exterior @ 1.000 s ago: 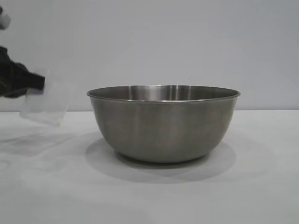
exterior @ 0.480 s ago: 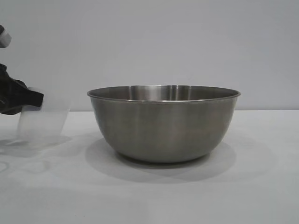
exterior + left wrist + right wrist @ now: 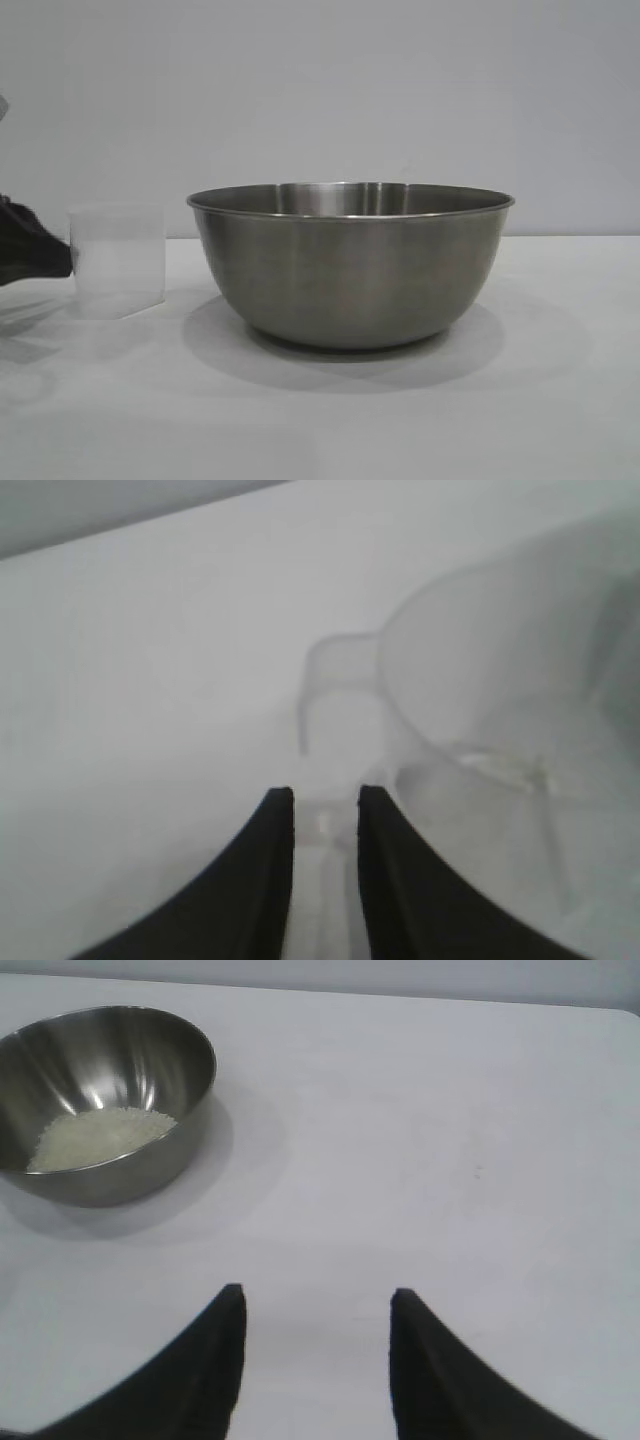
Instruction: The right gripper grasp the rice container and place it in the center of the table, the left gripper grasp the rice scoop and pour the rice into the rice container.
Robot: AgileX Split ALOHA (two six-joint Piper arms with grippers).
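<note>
Rice scoop (image 3: 117,261) now upright on table (image 3: 330,420)

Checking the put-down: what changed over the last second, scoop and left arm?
The rice scoop came down from a tilted, raised pose and now stands upright on the table, left of the rice container. The left gripper pulled back left, its fingers now off the handle. The rice container did not move.

The rice container (image 3: 350,265) stands on the table (image 3: 560,400) at the centre of the exterior frame, with the rice (image 3: 100,1137) lying inside it. The rice scoop (image 3: 117,260) stands upright on the table at middle left, apart from the container, and the left gripper (image 3: 30,255) sits at the far left edge, against the scoop's left side.
</note>
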